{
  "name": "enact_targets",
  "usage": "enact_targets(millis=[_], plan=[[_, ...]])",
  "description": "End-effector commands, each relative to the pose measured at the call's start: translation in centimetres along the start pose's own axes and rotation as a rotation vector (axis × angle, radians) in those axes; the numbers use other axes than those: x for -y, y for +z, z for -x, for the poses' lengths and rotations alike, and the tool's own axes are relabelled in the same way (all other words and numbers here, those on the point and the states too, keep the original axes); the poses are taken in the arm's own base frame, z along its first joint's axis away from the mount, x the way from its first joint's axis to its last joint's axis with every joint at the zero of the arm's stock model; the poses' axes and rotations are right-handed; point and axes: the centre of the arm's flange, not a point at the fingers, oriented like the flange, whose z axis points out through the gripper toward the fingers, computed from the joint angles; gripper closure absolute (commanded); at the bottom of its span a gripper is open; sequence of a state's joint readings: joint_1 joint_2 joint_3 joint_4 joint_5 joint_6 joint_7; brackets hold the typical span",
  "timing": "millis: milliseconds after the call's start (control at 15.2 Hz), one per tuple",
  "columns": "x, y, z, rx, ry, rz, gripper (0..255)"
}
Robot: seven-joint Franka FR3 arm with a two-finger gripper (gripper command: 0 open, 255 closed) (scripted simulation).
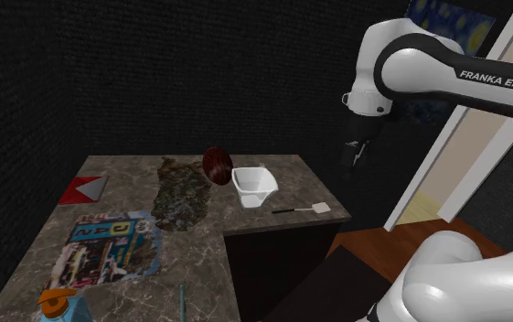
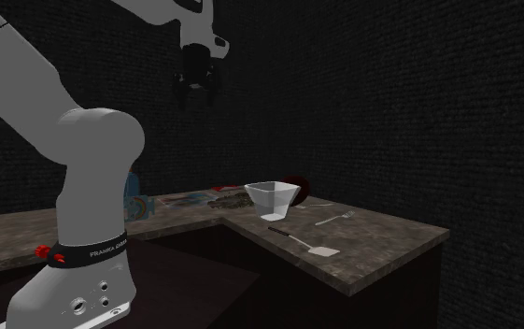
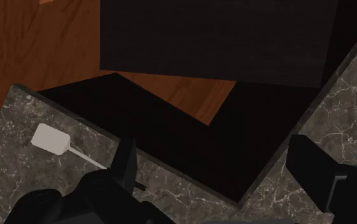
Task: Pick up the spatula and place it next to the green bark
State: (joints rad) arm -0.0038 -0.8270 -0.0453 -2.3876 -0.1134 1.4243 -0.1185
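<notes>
Hand (image 2: 197, 79) hangs high above the table (image 2: 381, 245) - touching nothing, holding nothing. In the wrist view the hand (image 3: 215, 149) has its two black fingers (image 3: 125, 167) set wide apart, w/ only dark cabinet front and table edge showing in the gap between them. In the shoulder view the hand (image 1: 357, 146) sits off past the table's (image 1: 245, 256) right end, over the floor.

Spatula (image 1: 304, 209) lies flat on the table near that end, close to the edge: white square blade, thin dark handle. From the second exterior view the spatula (image 2: 306, 245) lies near the table's front edge, blade nearer the camera. In the wrist view the spatula (image 3: 49, 139) lies outside the finger gap, its handle running in behind one finger.

White bowl (image 1: 252, 184) stands upright near the spatula, not touching it. Green bark (image 1: 181, 194) lies flat on the bowl's other side - well apart from the spatula. A dark red round thing (image 1: 216, 166) sits btwn bark and bowl, toward the back. In the second exterior view a thin fork (image 2: 334, 219) lies near the spatula, apart from it.
</notes>
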Motion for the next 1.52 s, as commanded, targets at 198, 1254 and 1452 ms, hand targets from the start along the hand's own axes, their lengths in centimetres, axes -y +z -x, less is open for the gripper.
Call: enact_targets(millis=[198, 1254, 1452], plan=[[-2.6, 2.9, -0.5, -0.018, -0.084, -0.001, 0], [-15.0, 18.3, -7.3, -0.117, -0.533, -0.009, 0], [-16.9, 21.1, -9.4, -0.135, -0.617, -0.011, 0]])
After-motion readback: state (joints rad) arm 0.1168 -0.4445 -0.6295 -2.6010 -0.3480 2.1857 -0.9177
